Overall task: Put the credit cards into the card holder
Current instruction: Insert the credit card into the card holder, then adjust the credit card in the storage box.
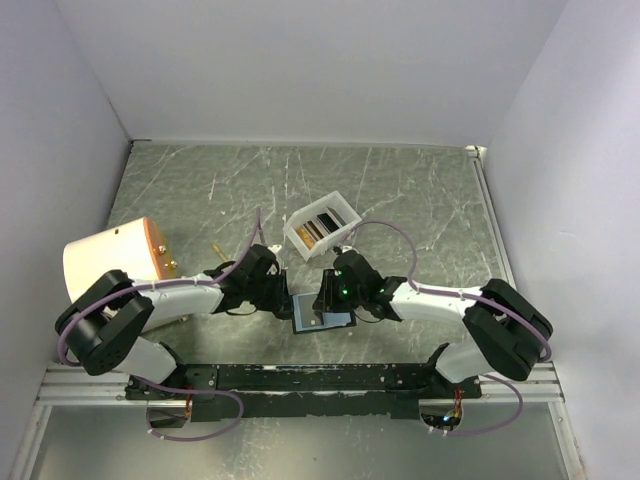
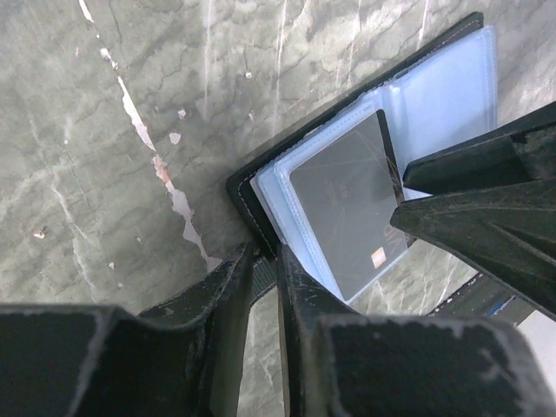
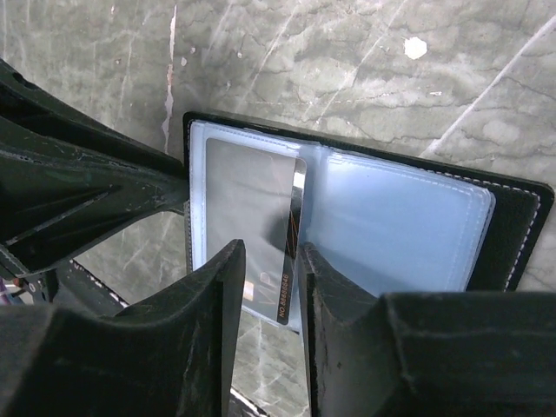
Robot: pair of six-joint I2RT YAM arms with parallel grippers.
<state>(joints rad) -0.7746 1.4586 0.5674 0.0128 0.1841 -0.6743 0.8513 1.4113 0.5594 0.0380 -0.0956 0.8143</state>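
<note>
The card holder (image 1: 322, 317) lies open on the table between both grippers, black outside, pale blue-grey inside. My left gripper (image 1: 283, 295) is slightly open, its tips at the black cover's corner (image 2: 252, 204). A dark credit card (image 2: 343, 204) sits mostly inside the left pocket. In the right wrist view its dark right strip (image 3: 294, 234) sticks out of the sleeve. My right gripper (image 3: 269, 256) hovers over the card's near end with jaws a little apart, holding nothing. It also shows in the top view (image 1: 328, 295). The holder's right page (image 3: 400, 226) holds no card.
A white plastic box (image 1: 320, 228) with gold and dark cards stands just behind the grippers. A tan cylinder (image 1: 110, 262) lies at the left by the left arm. Walls close in the table on three sides. A black rail (image 1: 320, 378) runs along the near edge.
</note>
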